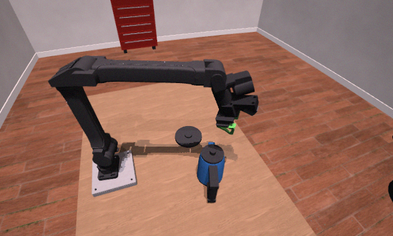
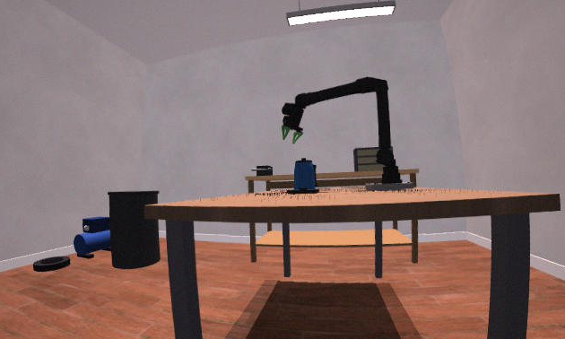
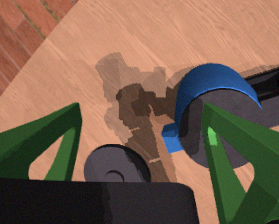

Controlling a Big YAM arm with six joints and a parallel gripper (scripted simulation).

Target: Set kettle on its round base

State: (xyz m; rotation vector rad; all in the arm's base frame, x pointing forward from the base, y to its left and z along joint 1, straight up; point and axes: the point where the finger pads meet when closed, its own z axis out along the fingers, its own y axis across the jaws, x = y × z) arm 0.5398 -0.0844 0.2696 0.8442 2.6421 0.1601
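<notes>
The blue kettle (image 1: 211, 169) with a black lid and knob stands upright on the table, its black handle bar (image 1: 213, 184) toward the near edge. The round black base (image 1: 188, 136) with its stud up lies flat on the table just left of and behind the kettle, apart from it. My gripper (image 1: 228, 128) with green fingers hangs open and empty in the air above and to the right of the kettle. It also shows in the exterior view (image 2: 291, 134), well above the kettle (image 2: 304, 175). The wrist view shows the kettle (image 3: 212, 112) and the base (image 3: 117, 164) below between the fingers.
The arm's grey mounting plate (image 1: 113, 178) sits at the table's left. The table's right edge runs close to the kettle. A red drawer cabinet (image 1: 134, 23) stands at the back wall. A black bin (image 2: 133, 229) and blue machine (image 2: 92, 238) stand on the floor.
</notes>
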